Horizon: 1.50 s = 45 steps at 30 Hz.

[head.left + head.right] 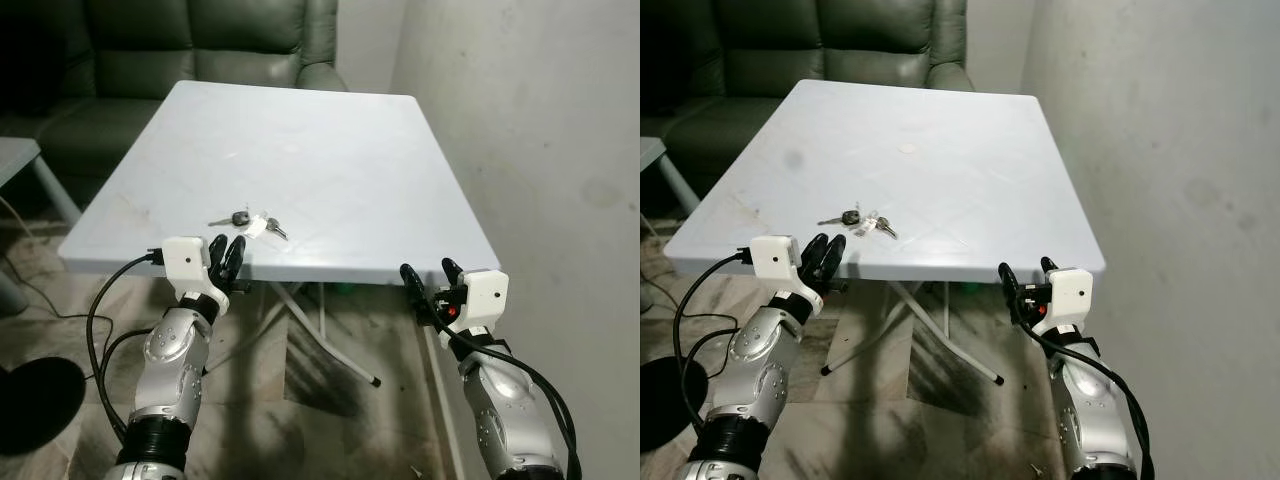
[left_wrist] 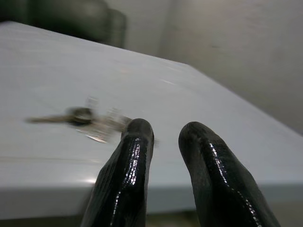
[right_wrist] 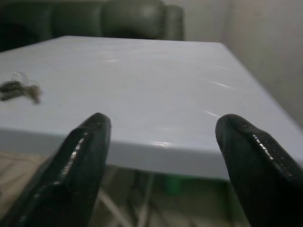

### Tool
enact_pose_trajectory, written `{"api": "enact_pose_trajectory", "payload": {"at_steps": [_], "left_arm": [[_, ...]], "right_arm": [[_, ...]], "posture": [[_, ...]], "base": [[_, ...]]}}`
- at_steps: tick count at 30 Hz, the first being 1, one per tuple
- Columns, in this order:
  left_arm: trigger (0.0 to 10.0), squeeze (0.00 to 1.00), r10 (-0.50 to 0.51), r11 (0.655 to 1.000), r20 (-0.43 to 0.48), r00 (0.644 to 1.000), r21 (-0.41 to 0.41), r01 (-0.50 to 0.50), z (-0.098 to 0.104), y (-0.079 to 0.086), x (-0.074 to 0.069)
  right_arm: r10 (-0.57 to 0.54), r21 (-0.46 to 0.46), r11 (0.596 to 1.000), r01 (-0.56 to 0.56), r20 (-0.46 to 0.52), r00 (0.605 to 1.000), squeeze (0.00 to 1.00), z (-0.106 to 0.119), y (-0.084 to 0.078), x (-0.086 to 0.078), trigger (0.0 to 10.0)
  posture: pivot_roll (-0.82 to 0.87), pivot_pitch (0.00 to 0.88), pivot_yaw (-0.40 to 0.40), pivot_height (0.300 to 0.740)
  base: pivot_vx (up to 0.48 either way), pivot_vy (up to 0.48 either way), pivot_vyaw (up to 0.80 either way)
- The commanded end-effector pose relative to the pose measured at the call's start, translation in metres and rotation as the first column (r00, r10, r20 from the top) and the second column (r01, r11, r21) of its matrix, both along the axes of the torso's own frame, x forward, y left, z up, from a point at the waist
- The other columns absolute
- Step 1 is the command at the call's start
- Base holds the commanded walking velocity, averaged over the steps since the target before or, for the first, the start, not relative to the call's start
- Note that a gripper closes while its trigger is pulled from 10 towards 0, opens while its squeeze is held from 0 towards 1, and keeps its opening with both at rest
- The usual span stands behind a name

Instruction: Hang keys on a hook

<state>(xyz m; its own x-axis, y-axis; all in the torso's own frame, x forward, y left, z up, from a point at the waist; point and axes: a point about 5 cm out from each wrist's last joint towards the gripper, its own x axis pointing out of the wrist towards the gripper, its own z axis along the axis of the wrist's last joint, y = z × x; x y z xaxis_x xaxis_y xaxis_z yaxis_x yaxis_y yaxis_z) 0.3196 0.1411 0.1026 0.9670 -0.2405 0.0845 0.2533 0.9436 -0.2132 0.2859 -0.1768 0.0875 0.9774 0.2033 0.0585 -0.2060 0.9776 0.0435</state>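
Item: keys (image 1: 250, 222), a small bunch with a pale tag, lying flat on the white table (image 1: 330, 150) near its front edge, toward the robot's left; untouched, not yet lifted

Left end effector (image 1: 228, 256): raised at the table's front edge, just short of the keys, fingers (image 2: 128, 161) parted by a narrow gap, grasping nothing

Right end effector (image 1: 428, 278): raised at the table's front right corner, well apart from the keys, fingers spread wide, empty

Step in hand, as judged: moving the whole robot at the table, both arms held still and raised. To take the keys well, lift the fingertips clear of the table edge, come down over the ring or tag where the bunch stands highest, and close there; thin keys lying flat on a smooth top are likely to slide or slip out of a shallow pinch, so a steep approach should serve better than a sideways scrape

Hook: cannot be made out

Surface: smooth white folding table, faintly scuffed, crossed metal legs (image 1: 320, 340) beneath

Room: dark green sofa (image 1: 200, 50) behind the table, plain grey wall (image 1: 530, 140) on the right, worn tiled floor (image 1: 330, 410), black cable (image 1: 100, 310) trailing from the left arm
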Motion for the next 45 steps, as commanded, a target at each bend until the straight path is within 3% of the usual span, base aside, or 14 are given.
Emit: {"api": "enact_pose_trajectory", "payload": {"at_steps": [1, 18, 26, 27, 28, 31, 32, 45], "left_arm": [[10.0, 0.00, 0.021, 1.000, -0.001, 1.000, 0.017, -0.021, 0.0013, 0.0083, 0.0008], [10.0, 0.00, 0.037, 0.999, -0.003, 0.999, 0.026, -0.036, 0.0006, 0.0118, 0.0001], [10.0, 0.00, 0.059, 0.998, -0.027, 0.998, 0.027, -0.058, -0.0015, 0.0128, 0.0001], [10.0, 0.00, 0.061, 0.998, -0.045, 0.997, 0.036, -0.059, -0.0031, 0.0133, 0.0007], [10.0, 0.00, 0.062, 0.998, -0.052, 0.997, 0.036, -0.060, -0.0039, 0.0133, 0.0008], [10.0, 0.00, 0.062, 0.998, -0.056, 0.996, 0.036, -0.060, -0.0047, 0.0133, 0.0008], [10.0, 0.00, 0.062, 0.998, -0.055, 0.997, 0.038, -0.060, -0.0046, 0.0132, 0.0007], [10.0, 0.00, 0.053, 0.998, -0.053, 0.997, 0.041, -0.050, -0.0038, 0.0131, -0.0005]], "right_arm": [[0.008, 0.011, 1.000, -0.008, 0.015, 1.000, 1.00, 0.0041, 0.0029, 0.0026, 10.0], [0.039, 0.010, 0.999, -0.039, 0.011, 0.999, 1.00, 0.0038, 0.0069, 0.0048, 10.0], [0.043, -0.018, 0.999, -0.043, -0.002, 0.999, 1.00, 0.0023, 0.0074, 0.0049, 10.0], [0.047, -0.026, 0.999, -0.047, -0.001, 0.999, 0.49, 0.0020, 0.0082, 0.0049, 10.0], [0.051, -0.035, 0.998, -0.051, -0.003, 0.999, 0.12, 0.0017, 0.0085, 0.0048, 10.0], [0.064, -0.053, 0.997, -0.064, -0.006, 0.998, 0.11, 0.0008, 0.0099, 0.0048, 10.0], [0.061, -0.067, 0.996, -0.061, -0.005, 0.998, 0.00, 0.0008, 0.0099, 0.0048, 10.0], [0.074, -0.092, 0.993, -0.075, -0.009, 0.997, 0.00, -0.0004, 0.0120, 0.0028, 10.0]], "posture": [[-0.06, 0.000, -0.056, 0.740], [-0.04, 0.000, -0.064, 0.740], [-0.04, 0.000, -0.066, 0.740], [-0.04, 0.000, -0.066, 0.740], [-0.04, 0.000, -0.068, 0.740], [-0.04, 0.000, -0.068, 0.740], [-0.04, 0.000, -0.068, 0.740], [-0.04, 0.000, -0.065, 0.740]], "base": [[0.000, 0.401, 0.00], [0.000, 0.399, 0.00], [0.000, 0.000, 0.00], [0.000, 0.000, 0.00], [0.000, 0.000, 0.00], [0.000, 0.000, 0.00], [0.000, 0.000, 0.80], [0.000, 0.000, 0.80]]}}
